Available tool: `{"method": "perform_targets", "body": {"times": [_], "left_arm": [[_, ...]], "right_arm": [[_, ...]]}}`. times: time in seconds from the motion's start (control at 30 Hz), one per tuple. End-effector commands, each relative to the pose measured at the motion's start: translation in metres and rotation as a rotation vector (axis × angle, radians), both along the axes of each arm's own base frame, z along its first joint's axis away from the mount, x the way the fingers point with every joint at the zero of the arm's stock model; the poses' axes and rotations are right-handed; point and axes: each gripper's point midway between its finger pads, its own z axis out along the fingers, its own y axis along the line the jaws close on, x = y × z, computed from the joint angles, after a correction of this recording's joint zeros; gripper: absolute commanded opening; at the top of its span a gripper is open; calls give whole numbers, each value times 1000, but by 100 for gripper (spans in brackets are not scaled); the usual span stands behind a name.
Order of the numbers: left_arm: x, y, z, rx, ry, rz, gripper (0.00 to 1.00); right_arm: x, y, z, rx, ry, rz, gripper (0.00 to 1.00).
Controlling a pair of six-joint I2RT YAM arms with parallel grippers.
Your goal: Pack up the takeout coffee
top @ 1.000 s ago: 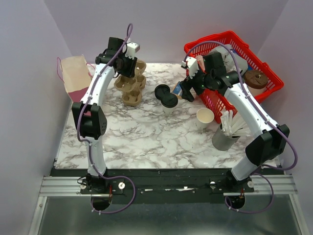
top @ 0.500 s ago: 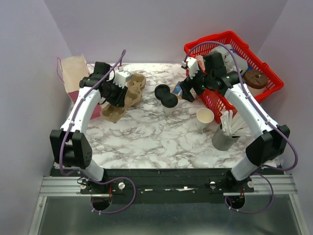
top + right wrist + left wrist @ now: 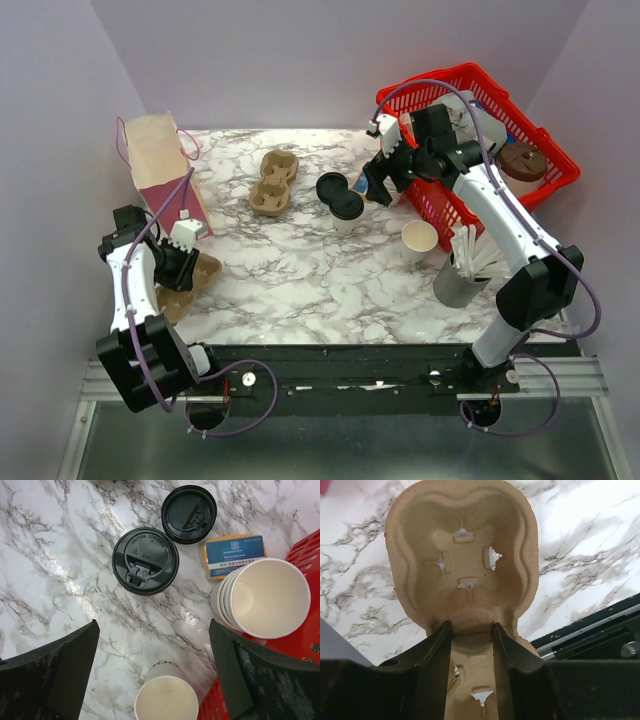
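Observation:
The takeout coffee (image 3: pixel 347 206) (image 3: pixel 145 560), a white cup under a black lid, stands mid-table. My right gripper (image 3: pixel 381 182) (image 3: pixel 154 630) hovers open above the table just right of it, holding nothing. At the near left my left gripper (image 3: pixel 180 262) (image 3: pixel 471 640) is shut on the middle of a brown cardboard cup carrier (image 3: pixel 205 270) (image 3: pixel 462 555), low over the marble by the table's front edge. Another carrier stays at the back.
A loose black lid (image 3: pixel 331 186) (image 3: pixel 189 514) lies beside the coffee. An unlidded white cup (image 3: pixel 420 240) (image 3: pixel 165 700), a stack of nested cups (image 3: pixel 265 597), a blue-and-yellow pad (image 3: pixel 232 555), a red basket (image 3: pixel 510 115), a grey holder of sticks (image 3: pixel 460 278), a paper bag (image 3: pixel 155 160).
My left arm has swung from the back to the near left, carrying one cup carrier with it. The right arm has barely shifted.

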Motion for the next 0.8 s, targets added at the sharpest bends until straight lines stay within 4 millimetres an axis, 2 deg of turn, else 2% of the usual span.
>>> {"method": "perform_targets", "body": {"times": [0.0,0.03,0.1,0.13,0.2,0.23,0.3,0.33,0.4,0.43,0.5,0.53,0.57,0.63,0.67,0.73,0.77], "left_arm": [[-2,9,-17,40,-60,-70,0],[-7,8,-25,34,-43,-66,11],[-10,8,-30,29,-38,-65,27],[-11,6,-32,23,-34,-64,44],[-12,2,-28,8,-44,-71,55],[-10,2,-21,8,-57,-75,65],[-10,-7,-6,-23,-87,-95,72],[-2,-7,10,-17,-130,-105,78],[3,-16,33,-31,-174,-139,81],[21,-25,67,-34,-268,-181,81],[44,-38,108,-53,-376,-173,83],[62,-41,149,-29,-483,-173,85],[75,-56,168,-34,-532,-203,84],[105,-60,222,-23,-688,-136,89],[122,-53,227,31,-697,-75,89],[146,-43,264,35,-787,57,89],[161,-22,261,84,-767,189,89]], "right_arm": [[6,9,8,42,13,14,100],[6,10,7,41,15,14,100],[7,10,8,42,14,15,100],[7,10,8,42,14,15,100],[6,10,6,41,19,16,100],[5,10,6,40,22,16,100],[4,9,4,39,27,15,100],[3,9,4,40,27,14,100],[3,9,4,42,28,14,100],[3,9,4,43,30,12,100],[3,10,3,48,34,11,100],[3,10,5,52,35,9,100],[3,11,4,57,41,9,100],[2,14,8,76,45,12,100],[2,16,10,82,46,15,100],[3,18,14,93,42,22,100],[5,19,18,98,32,22,100]]}}
